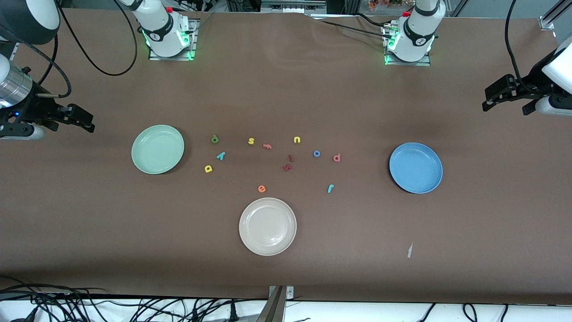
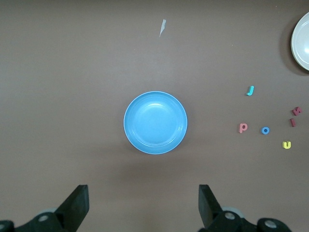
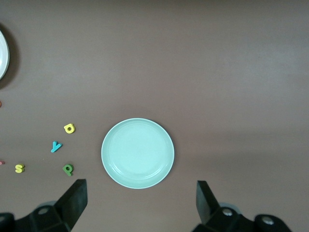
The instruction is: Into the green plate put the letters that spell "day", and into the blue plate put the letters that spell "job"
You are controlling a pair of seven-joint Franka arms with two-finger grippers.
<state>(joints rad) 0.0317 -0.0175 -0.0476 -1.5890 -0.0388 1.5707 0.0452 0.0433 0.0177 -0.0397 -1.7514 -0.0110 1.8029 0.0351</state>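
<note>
The green plate (image 1: 157, 149) (image 3: 137, 152) lies empty toward the right arm's end. Beside it sit the dark green "d" (image 1: 215, 139) (image 3: 68, 168), teal "y" (image 1: 220, 155) (image 3: 56, 146) and yellow "a" (image 1: 208, 168) (image 3: 69, 128). The blue plate (image 1: 415, 167) (image 2: 155, 122) lies empty toward the left arm's end. Near it are the blue "o" (image 1: 317, 154) (image 2: 265, 130), pinkish "p" (image 1: 337, 157) (image 2: 243, 127) and teal "j" (image 1: 330, 188) (image 2: 250, 90). My right gripper (image 1: 82, 120) (image 3: 140, 200) hangs open high over its table end. My left gripper (image 1: 507, 107) (image 2: 143, 203) hangs open likewise.
A cream-white plate (image 1: 267, 226) sits nearest the front camera. Other letters lie mid-table: yellow "s" (image 1: 251, 141), yellow "u" (image 1: 297, 140), a pink letter (image 1: 267, 146), two dark red letters (image 1: 287, 167), orange "e" (image 1: 262, 188). A paper scrap (image 1: 410, 250) lies near the front edge.
</note>
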